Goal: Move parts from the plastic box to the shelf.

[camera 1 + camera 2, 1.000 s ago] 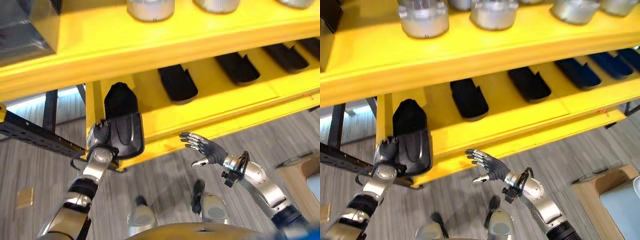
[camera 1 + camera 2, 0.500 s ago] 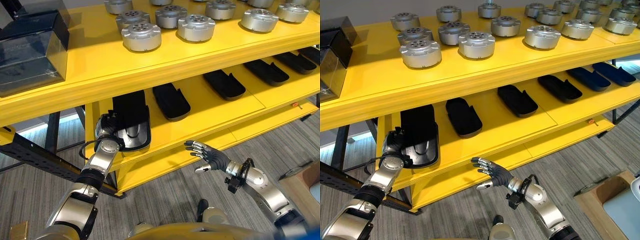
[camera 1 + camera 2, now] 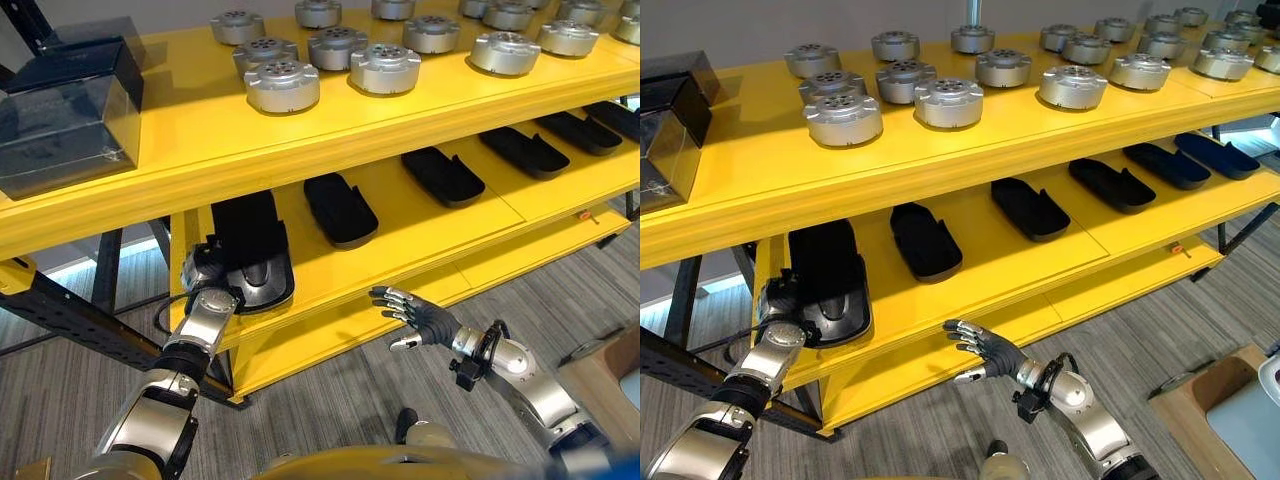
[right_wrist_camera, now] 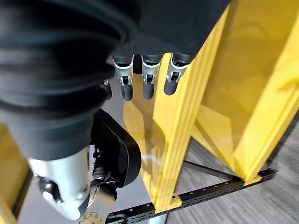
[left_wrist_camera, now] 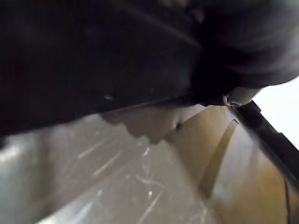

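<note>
Two hands are out in front of the yellow shelf point(image 3: 330, 130). The fingers of the left hand point(image 3: 205, 278) are curled round the near left corner of a black moulded part point(image 3: 248, 253), and that part is held just above the middle level of the shelf, at its left end, its near edge reaching the front lip. In the left wrist view the dark part point(image 5: 93, 60) fills the upper half, too close to make out any fingers. The right hand point(image 3: 987, 348) hangs in the air below and in front of the shelf's lower edge, palm down, fingers spread and straight, with nothing in it; its own wrist view shows the dark-tipped fingers point(image 4: 147, 74) pointing at the yellow front edge of a shelf level, with the black part point(image 4: 119, 151) beyond.

Further along the same level, more black parts lie in a row, each apart from its neighbour, the nearest point(image 3: 340, 208) just right of the held one. On the top level stand round silver metal discs point(image 3: 950, 102) in rows, and at the far left a dark-lidded clear plastic box point(image 3: 65, 115).
</note>
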Controlling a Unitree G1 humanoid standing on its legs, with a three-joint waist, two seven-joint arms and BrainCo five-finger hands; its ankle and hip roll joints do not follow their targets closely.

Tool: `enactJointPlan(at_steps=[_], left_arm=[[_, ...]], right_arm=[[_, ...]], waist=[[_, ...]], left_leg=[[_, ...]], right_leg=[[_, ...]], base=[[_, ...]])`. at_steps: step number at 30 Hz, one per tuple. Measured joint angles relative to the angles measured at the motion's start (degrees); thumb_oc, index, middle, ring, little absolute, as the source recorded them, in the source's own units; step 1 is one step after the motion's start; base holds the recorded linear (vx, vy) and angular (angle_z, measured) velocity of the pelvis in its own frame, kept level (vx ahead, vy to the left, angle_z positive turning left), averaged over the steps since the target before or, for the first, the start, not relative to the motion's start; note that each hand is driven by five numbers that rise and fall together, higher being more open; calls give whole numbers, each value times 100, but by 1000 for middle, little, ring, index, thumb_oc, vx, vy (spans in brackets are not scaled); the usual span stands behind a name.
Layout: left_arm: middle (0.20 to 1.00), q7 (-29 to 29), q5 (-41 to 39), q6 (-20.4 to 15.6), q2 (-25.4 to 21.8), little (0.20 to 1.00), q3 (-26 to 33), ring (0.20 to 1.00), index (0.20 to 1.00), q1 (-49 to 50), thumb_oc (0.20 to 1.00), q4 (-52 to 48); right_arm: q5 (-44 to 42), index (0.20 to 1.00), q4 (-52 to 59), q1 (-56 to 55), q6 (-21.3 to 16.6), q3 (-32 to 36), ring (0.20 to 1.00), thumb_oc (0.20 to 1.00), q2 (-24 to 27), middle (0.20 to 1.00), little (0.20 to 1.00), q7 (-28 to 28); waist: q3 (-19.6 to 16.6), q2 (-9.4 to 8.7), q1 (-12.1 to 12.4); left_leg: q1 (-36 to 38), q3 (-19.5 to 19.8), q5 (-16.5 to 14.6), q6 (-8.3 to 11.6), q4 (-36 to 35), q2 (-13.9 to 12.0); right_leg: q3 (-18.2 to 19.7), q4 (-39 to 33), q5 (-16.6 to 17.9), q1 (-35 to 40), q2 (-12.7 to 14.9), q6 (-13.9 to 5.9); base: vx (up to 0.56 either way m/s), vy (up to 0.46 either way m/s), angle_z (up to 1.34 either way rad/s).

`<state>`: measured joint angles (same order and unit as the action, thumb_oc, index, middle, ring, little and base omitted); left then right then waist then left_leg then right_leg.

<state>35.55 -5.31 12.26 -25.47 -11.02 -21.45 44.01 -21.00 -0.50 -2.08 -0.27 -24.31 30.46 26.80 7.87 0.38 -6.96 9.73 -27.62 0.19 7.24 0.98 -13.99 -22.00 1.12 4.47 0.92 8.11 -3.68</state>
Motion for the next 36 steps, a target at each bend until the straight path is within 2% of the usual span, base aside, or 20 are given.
enactJointPlan(at_steps=[2, 4, 5, 6, 9, 14, 17, 21, 24, 36], left_arm=[[200, 127, -30, 98, -25, 200, 112, 200, 200, -10, 200, 351], [200, 146, -38, 128, -388, 200, 166, 200, 200, -308, 200, 886], [200, 248, -94, 151, -819, 200, 165, 200, 200, -914, 200, 1481], [200, 310, -120, 158, -1123, 200, 153, 200, 200, -1323, 200, 1617], [200, 350, -309, 130, -1329, 200, 146, 200, 200, -1947, 200, 1856], [200, 353, -445, 83, -1335, 200, -28, 200, 200, -2334, 200, 1854], [200, 371, -487, 85, -1335, 200, -200, 200, 200, -2744, 200, 1873], [200, 501, -537, 89, -1343, 200, -244, 200, 200, -3264, 200, 2094], [200, 595, -672, 93, -1342, 200, -245, 200, 200, -3338, 200, 2094], [200, 815, -743, 276, -1334, 200, -239, 200, 200, -3124, 200, 2082]], right_arm=[[1, 1000, -16, 0, 36, -106, 1000, 1000, 8, 1000, 1000, -2], [5, 1000, -66, 96, 73, -142, 1000, 1000, 34, 1000, 1000, -56], [-5, 1000, -52, 464, 82, -300, 1000, 1000, 218, 1000, 1000, -192], [-9, 1000, -52, 732, 85, -306, 1000, 1000, 296, 1000, 1000, -253], [-19, 1000, -53, 1156, 129, -307, 1000, 1000, 458, 1000, 1000, -327], [-98, 1000, -50, 1412, 186, -304, 1000, 1000, 469, 1000, 1000, -424], [-220, 1000, -47, 1573, 201, -312, 1000, 1000, 632, 1000, 1000, -465], [-432, 1000, -3, 1840, 229, -289, 1000, 1000, 688, 1000, 1000, -531], [-465, 1000, 193, 1837, 254, -282, 1000, 1000, 783, 1000, 1000, -617], [-467, 1000, 196, 1780, 270, -252, 1000, 1000, 803, 1000, 1000, -620]], waist=[[7, -7, -42], [101, -110, -142], [381, -236, -192], [692, -292, -220], [1153, -266, -301], [1451, -205, -422], [1768, -223, -477], [1945, -292, -546], [2112, -296, -549], [2131, -319, -481]], left_leg=[[-85, -11, 2, 3, 6, -8], [-309, -39, 21, 6, 47, -6], [-575, -105, 24, -2, 223, -30], [-727, -134, 32, -13, 325, -47], [-909, -167, 23, -13, 426, -95], [-1031, -180, 4, 49, 518, -204], [-1155, -188, -41, 73, 660, -254], [-1529, -169, -231, 95, 1099, -411], [-1663, -146, -252, 70, 1193, -402], [-1667, -107, -251, 54, 1236, -385]], right_leg=[[10, -6, 7, -90, -4, 2], [65, 53, 29, -355, 5, 11], [158, 108, 105, -639, 17, 49], [210, 88, 221, -780, 13, 115], [272, 87, 300, -954, 19, 171], [298, 5, 345, -1024, -107, 245], [342, 63, 354, -1136, -121, 267], [439, 370, 257, -1510, -138, 374], [453, 449, 257, -1628, -97, 376], [456, 540, 257, -1638, -55, 378]], base=[[-31, 10, -7], [-124, 21, -14], [-187, 47, -26], [-152, 53, -31], [-38, 46, -10], [-37, 20, -6], [-29, 0, -5], [-30, 33, -9], [-9, 13, -1], [0, 1, 0]])
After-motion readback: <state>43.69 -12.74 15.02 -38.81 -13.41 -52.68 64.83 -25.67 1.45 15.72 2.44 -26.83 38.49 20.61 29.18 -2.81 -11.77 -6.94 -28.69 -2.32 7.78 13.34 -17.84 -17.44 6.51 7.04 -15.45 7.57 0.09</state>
